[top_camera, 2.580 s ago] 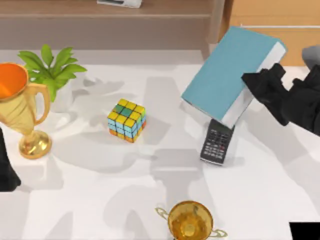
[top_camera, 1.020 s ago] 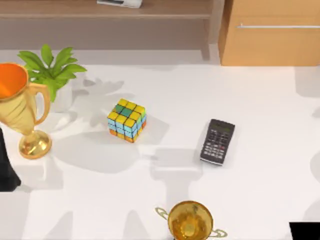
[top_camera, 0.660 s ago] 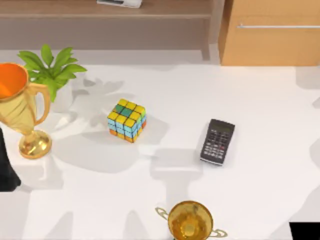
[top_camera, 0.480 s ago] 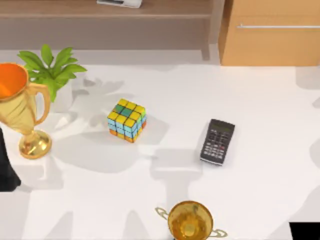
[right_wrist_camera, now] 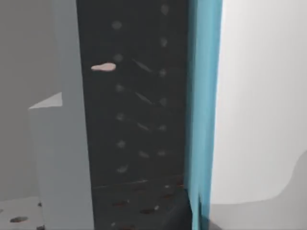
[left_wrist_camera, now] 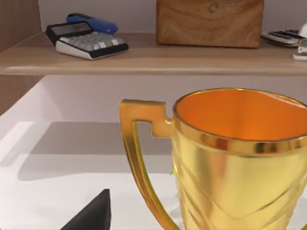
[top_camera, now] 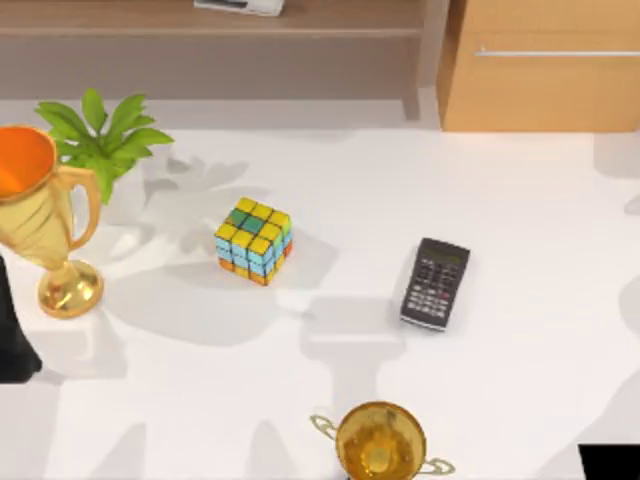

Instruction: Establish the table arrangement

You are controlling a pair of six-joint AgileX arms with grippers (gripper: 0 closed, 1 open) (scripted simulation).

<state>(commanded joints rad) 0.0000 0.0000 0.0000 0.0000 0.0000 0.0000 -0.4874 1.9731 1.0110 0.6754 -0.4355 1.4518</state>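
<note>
- White and plain, the table (top_camera: 520, 230) took up most of the top view, from the left edge to the right edge and down to the bottom.
- Our left arm (top_camera: 12, 335) sat as a dark shape at the left edge of the top view, just below a tall gold trophy (top_camera: 45, 220) with an orange inside.
- A dark tip of our left gripper (left_wrist_camera: 93, 215) showed low in the left wrist view, beside that trophy's handle and apart from it. We could not tell how far open it was, and we saw nothing held.
- A teal book (right_wrist_camera: 204, 96) stood edge-on, very close, in the right wrist view, next to a dark dotted band. We could not tell the state of our right gripper or whether it held the book.
- On the table in the top view we saw a colour cube (top_camera: 254, 241) left of centre, a black calculator (top_camera: 435, 283) right of centre, a second gold trophy (top_camera: 380, 442) at the bottom edge and a green plant (top_camera: 100, 135) at upper left.
- Along the top edge ran a brown shelf (top_camera: 200, 20) and, at upper right, a light-wood cabinet (top_camera: 545, 90).
- The left wrist view showed a grey desk calculator (left_wrist_camera: 86, 40) and a wooden block (left_wrist_camera: 209, 21) on the shelf.
</note>
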